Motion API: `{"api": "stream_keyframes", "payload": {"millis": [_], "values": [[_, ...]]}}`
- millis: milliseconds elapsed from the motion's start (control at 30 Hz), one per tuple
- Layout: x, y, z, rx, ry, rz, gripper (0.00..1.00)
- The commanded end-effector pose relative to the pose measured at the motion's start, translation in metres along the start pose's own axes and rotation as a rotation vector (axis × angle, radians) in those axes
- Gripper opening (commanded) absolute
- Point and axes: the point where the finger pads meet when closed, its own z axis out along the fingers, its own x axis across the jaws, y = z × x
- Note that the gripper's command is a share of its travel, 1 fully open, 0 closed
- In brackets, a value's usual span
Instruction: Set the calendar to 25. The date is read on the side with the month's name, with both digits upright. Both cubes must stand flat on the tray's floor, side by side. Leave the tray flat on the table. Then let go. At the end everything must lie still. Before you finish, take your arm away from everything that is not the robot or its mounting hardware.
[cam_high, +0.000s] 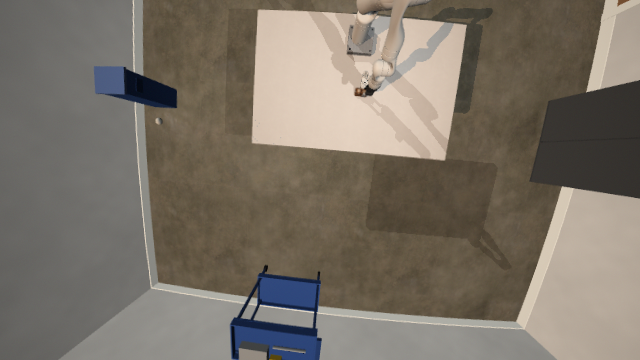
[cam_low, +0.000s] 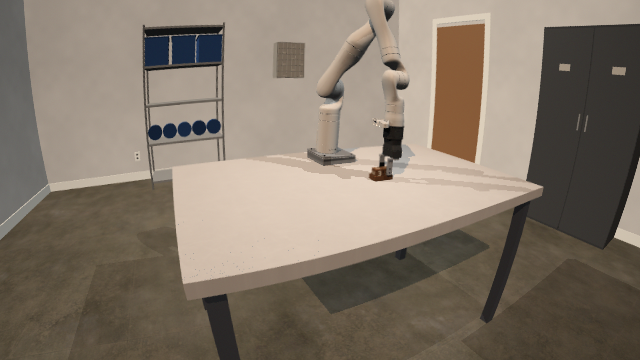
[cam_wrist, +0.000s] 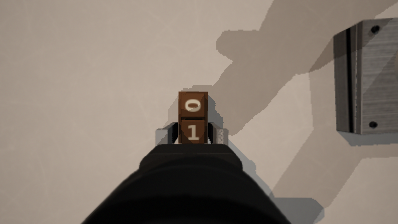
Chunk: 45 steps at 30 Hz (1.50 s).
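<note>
The small brown calendar stands on the table, below the wrist. Its tray (cam_low: 381, 178) shows as a low dark brown base. In the wrist view two brown cubes sit in line, close together: the farther cube (cam_wrist: 193, 105) has a 0 lying sideways on top, and the nearer cube (cam_wrist: 193, 125) has an upright 1 on top. The digits on the side faces and the month's name are too small or hidden to read. My gripper (cam_low: 386, 165) (cam_wrist: 193, 129) is open, its fingers on either side of the nearer cube, with a gap at each side.
The robot's grey base plate (cam_high: 361, 47) (cam_low: 331, 156) (cam_wrist: 377, 75) is bolted to the table (cam_high: 300, 100) (cam_low: 260, 215), behind the calendar. Arm shadows fall across the table. A blue cart (cam_high: 289, 292) and dark cabinet (cam_low: 570, 125) stand away from the table.
</note>
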Motion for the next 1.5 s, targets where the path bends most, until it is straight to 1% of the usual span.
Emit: {"api": "stream_keyframes", "payload": {"millis": [0,100,200,267,400,633,767,1067,1100,1467], "values": [[0.000,0.000,-0.001,-0.001,-0.001,0.000,0.90],[0.000,0.000,-0.003,-0.001,-0.001,0.000,0.90],[0.000,0.000,-0.011,-0.001,-0.001,0.000,0.90],[0.000,0.000,-0.011,-0.001,-0.001,0.000,0.90],[0.000,0.000,-0.028,-0.001,-0.001,0.000,0.90],[0.000,0.000,-0.066,-0.001,-0.001,0.000,0.90],[0.000,0.000,-0.082,-0.001,-0.001,0.000,0.90],[0.000,0.000,-0.090,-0.001,-0.001,0.000,0.90],[0.000,0.000,-0.090,-0.001,-0.001,0.000,1.00],[0.000,0.000,-0.090,-0.001,-0.001,0.000,1.00]]}}
